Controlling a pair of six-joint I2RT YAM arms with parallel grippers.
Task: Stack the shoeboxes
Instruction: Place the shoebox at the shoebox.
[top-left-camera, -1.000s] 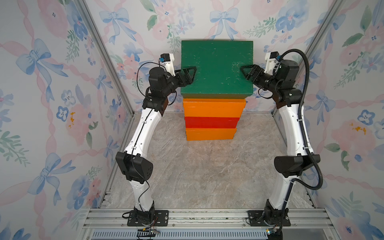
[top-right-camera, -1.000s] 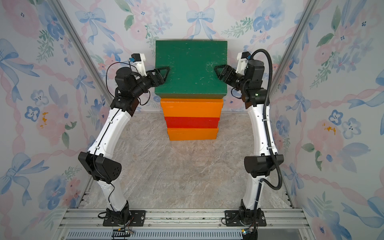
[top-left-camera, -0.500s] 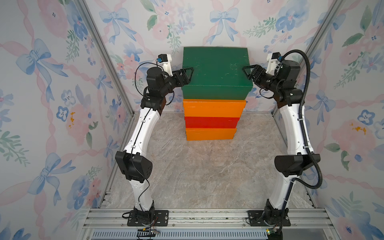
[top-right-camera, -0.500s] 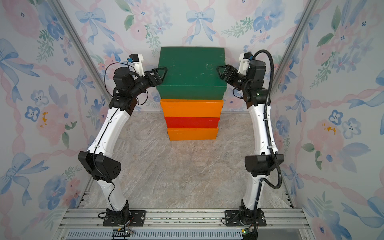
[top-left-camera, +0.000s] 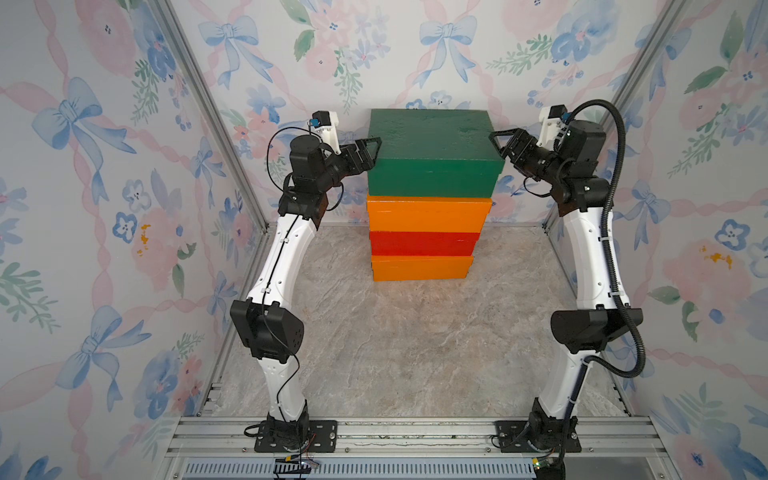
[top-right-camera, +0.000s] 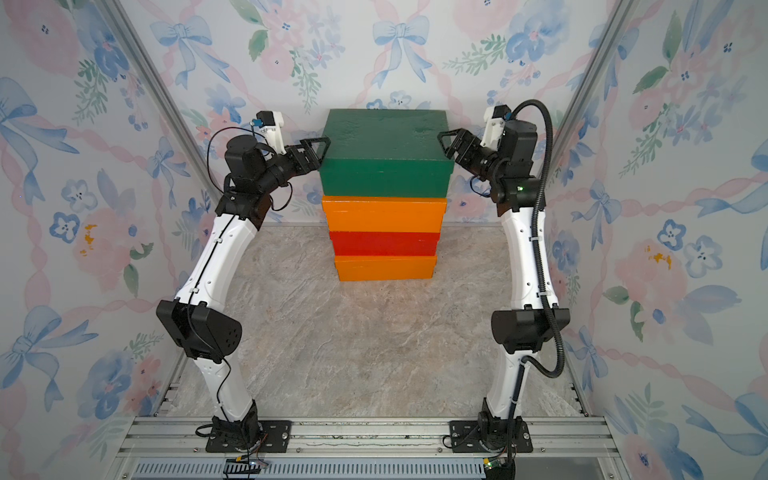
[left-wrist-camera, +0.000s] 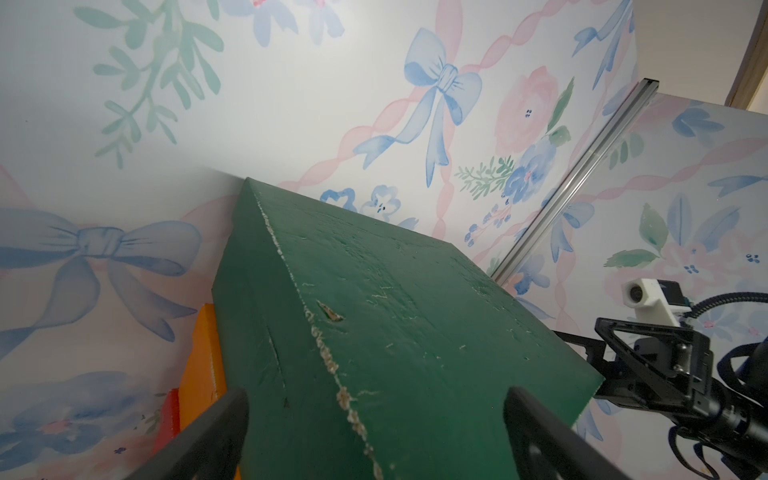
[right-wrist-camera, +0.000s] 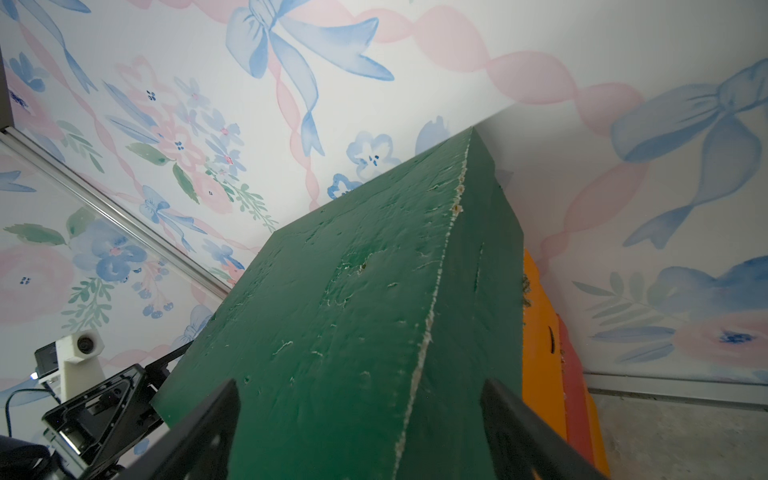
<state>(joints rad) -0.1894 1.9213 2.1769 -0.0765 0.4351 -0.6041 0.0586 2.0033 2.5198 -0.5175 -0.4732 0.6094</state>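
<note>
Four shoeboxes stand in one stack against the back wall. From the floor up they are an orange one (top-left-camera: 422, 268), a red one (top-left-camera: 424, 243), a second orange one (top-left-camera: 428, 214) and a dark green one (top-left-camera: 432, 145) (top-right-camera: 384, 141) on top. My left gripper (top-left-camera: 374, 145) (left-wrist-camera: 374, 411) is open at the green box's left end. My right gripper (top-left-camera: 496, 141) (right-wrist-camera: 359, 399) is open at its right end. In both wrist views the green box (left-wrist-camera: 395, 332) (right-wrist-camera: 353, 291) fills the gap between wide-apart jaws, whose tips straddle its upper end edge.
Floral wallpapered walls close in at the back and both sides, with aluminium posts (top-left-camera: 216, 124) (top-left-camera: 590, 158) at the back corners. The marbled floor (top-left-camera: 415, 340) stretches from the stack to the metal base rail (top-left-camera: 415, 432) where both arms are mounted.
The green shoebox has come down onto the stack. Both grippers have drawn slightly outward at its end edges. The right jaws have opened wider.
</note>
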